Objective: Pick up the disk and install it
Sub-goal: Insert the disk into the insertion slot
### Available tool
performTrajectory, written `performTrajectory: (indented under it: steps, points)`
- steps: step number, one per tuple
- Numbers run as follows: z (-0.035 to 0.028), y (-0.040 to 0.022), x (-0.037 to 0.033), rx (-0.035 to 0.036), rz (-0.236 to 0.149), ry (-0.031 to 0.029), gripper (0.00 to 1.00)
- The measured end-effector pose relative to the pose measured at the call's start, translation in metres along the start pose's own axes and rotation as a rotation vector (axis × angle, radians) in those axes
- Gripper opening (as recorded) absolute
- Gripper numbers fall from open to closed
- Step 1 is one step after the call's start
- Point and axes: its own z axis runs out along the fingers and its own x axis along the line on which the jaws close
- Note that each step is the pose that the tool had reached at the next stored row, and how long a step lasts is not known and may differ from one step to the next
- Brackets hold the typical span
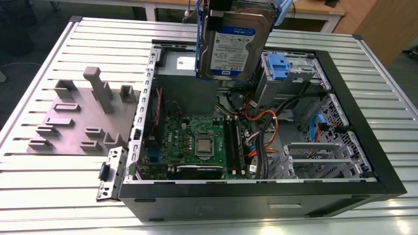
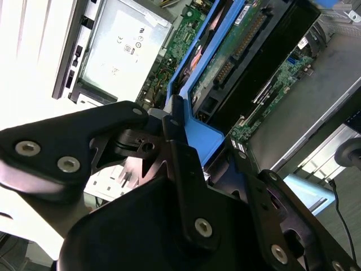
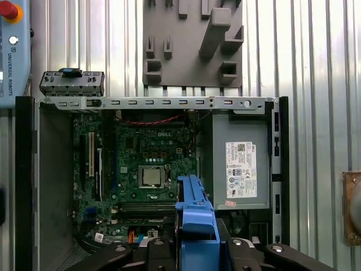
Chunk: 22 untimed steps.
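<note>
The disk (image 1: 232,46), a silver-grey drive with a white-and-blue label in a blue bracket, hangs upright above the far side of the open computer case (image 1: 365,147). My gripper (image 2: 197,135) is shut on the bracket's blue end from above, its black fingers (image 2: 180,164) clamped on both sides. In the first wrist view the blue bracket (image 3: 194,217) sits between the fingers, with the motherboard (image 3: 146,169) straight below. The disk is clear of the case, touching nothing else.
A grey drive cage with a fixed blue handle (image 1: 277,66) stands in the case to the exterior view's right of the disk. Orange and black cables (image 1: 267,122) cross the middle. A second metal cage (image 1: 320,156) sits lower right. The power supply (image 3: 240,164) and a grey fixture plate (image 1: 85,117) lie nearby.
</note>
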Motion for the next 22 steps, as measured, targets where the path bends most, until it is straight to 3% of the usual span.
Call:
performTrajectory:
  steps: [3, 6, 12, 22]
  points:
    - [0.0, 0.0, 0.0, 0.0002, 0.0, 0.0001, 0.36]
    - [0.0, 0.0, -0.0001, 0.0075, 0.0, -0.0002, 0.36]
    - [0.0, 0.0002, 0.0009, 0.0092, 0.0, -0.0004, 0.36]
    - [-0.0007, -0.0004, 0.0172, 0.0093, 0.0, -0.0004, 0.36]
